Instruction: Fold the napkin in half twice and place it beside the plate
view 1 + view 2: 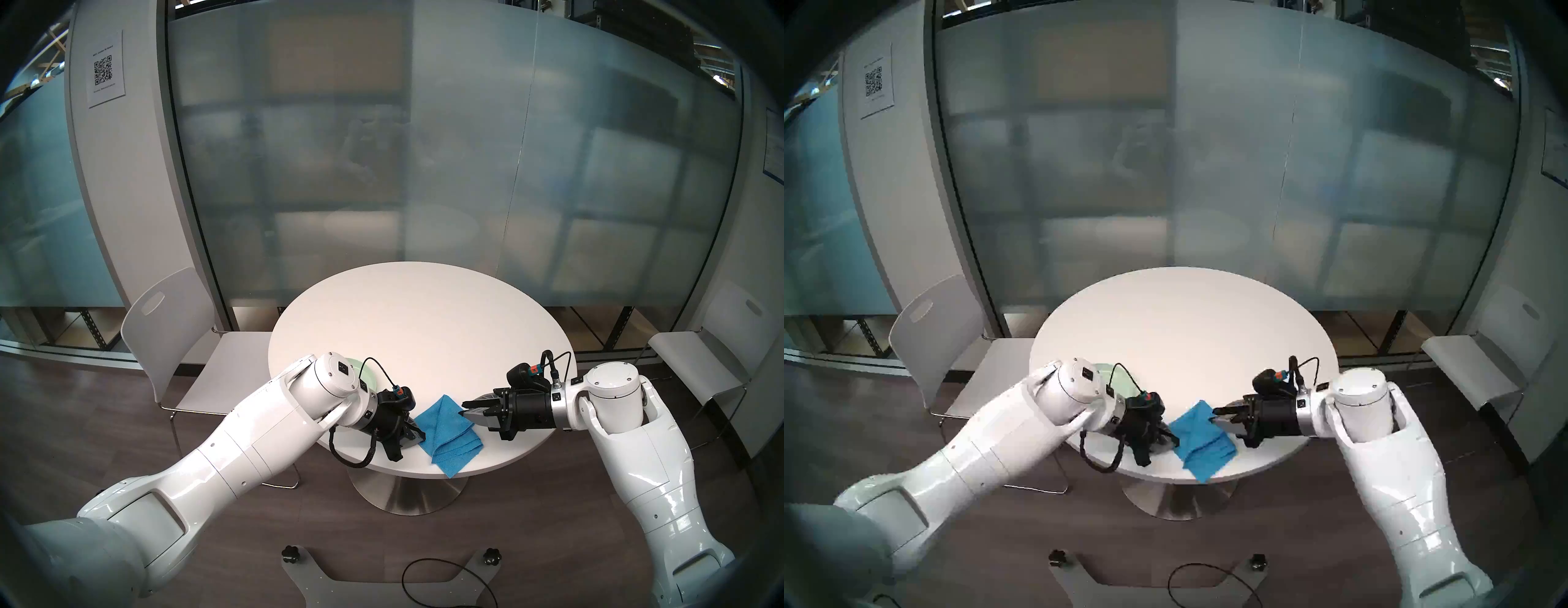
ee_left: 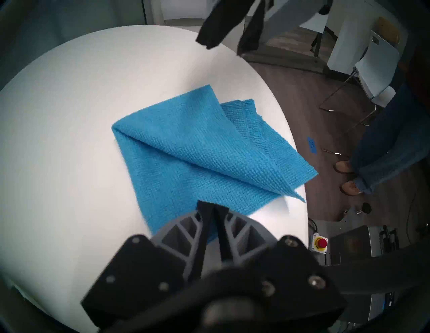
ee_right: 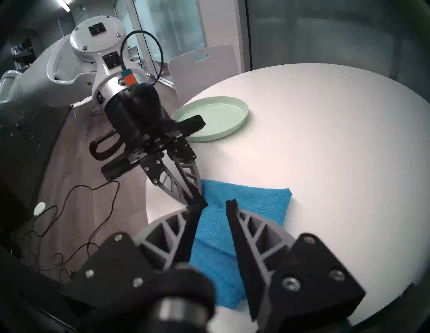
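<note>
While my left pincer (image 2: 210, 205) clamps the folded napkin (image 2: 186, 153) at the worktop's (image 1: 424, 322) near edge, my right pincer (image 3: 217, 204), jaws apart, must regrasp for placing beside the plate (image 3: 216, 118).

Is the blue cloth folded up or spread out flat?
Folded. The fuzzy bright blue cloth napkin lies in stacked layers on the round white table, a top flap creased diagonally across it and lower edges peeking out unevenly.

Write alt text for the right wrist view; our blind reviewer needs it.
A folded blue napkin lies on a round white table, seen between the right gripper's parted fingers. The left gripper, shut, meets the napkin's edge; a mint-green plate sits beyond.
</note>
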You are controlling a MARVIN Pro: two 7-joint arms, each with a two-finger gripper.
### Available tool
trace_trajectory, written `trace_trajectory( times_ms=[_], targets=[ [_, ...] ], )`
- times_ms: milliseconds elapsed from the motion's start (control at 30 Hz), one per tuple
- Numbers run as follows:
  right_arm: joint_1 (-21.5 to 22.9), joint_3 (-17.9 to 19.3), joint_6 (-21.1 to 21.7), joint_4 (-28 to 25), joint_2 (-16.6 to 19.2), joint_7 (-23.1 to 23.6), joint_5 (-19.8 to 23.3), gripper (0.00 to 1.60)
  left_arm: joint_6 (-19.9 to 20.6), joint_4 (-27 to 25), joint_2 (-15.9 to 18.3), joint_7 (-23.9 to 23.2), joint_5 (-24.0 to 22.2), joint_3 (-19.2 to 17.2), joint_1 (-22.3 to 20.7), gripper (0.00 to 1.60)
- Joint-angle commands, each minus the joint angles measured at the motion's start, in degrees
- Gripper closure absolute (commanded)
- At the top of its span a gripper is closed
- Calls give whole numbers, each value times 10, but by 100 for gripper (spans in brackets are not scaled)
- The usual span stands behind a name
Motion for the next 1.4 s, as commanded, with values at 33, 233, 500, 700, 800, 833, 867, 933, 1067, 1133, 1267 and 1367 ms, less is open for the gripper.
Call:
trace_trajectory(
  times_ms=[33, 233, 500, 700, 800, 833, 867, 933, 1067, 1133, 1267, 1367],
  targets=[
    [25, 17, -6, 31, 9, -16, -8, 61, 1, -5, -3, 2, -2, -4, -5, 104],
    [32, 26, 14, 61, -9, -8, 13, 72, 0, -9, -1, 1, -3, -4, -3, 103],
    [45, 31, 58, 93, -30, 7, 38, 67, 0, -10, 0, 1, -3, -4, -3, 103],
    [53, 35, 93, 104, -39, 16, 48, 58, 0, -11, 2, 1, -3, -4, -2, 103],
    [54, 39, 110, 109, -47, 13, 52, 53, 1, -13, 3, 0, -2, -4, -2, 103],
    [55, 40, 116, 110, -48, 10, 53, 54, 1, -13, 3, 0, -3, -4, -2, 103],
    [57, 34, 112, 110, -44, 6, 48, 55, 1, -14, 4, 0, -3, -4, -2, 103],
    [61, 35, 118, 119, -48, 4, 55, 61, 1, -14, 4, 0, -3, -4, -2, 103],
    [67, 24, 125, 125, -42, 1, 57, 74, 1, -14, 5, 0, -2, -4, -2, 103],
    [68, 21, 132, 128, -42, -1, 61, 74, 1, -14, 5, 0, -3, -4, -2, 102],
    [70, 10, 135, 130, -38, -1, 68, 80, 0, -13, 5, 0, -3, -4, -2, 103],
    [67, 1, 138, 128, -33, -2, 75, 78, 0, -12, 5, 1, -3, -4, -2, 103]
  ],
)
